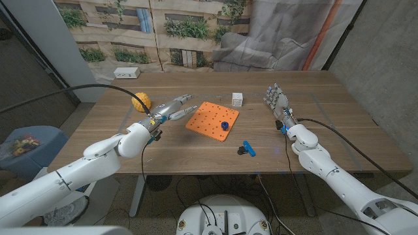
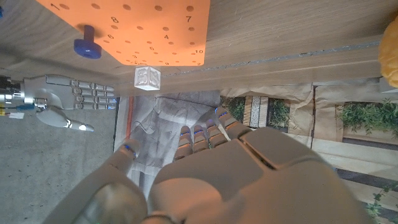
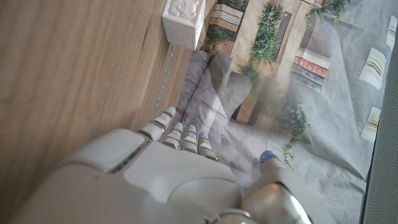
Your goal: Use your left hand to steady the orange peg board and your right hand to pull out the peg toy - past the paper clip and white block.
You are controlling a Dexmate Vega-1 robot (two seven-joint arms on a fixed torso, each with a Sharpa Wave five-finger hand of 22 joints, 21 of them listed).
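My left hand [image 1: 171, 108] reaches out low over the table [image 1: 326, 140] with its fingers stretched apart and nothing in them, the fingertips just beside the near edge of the orange peg board [image 1: 208, 117], not clearly touching it. My right hand [image 1: 277, 103] points forward, about level, well to the far side of the board, fingers spread and empty. The blue peg toy [image 1: 224, 125] stands in a hole of the board, between my two hands. The white block [image 1: 237, 98] sits just past the board, nearer my right hand. A blue and black paper clip [image 1: 246, 149] lies on the table closer to me than the board. A yellow ball [image 1: 141, 101] rests just beside my left hand.
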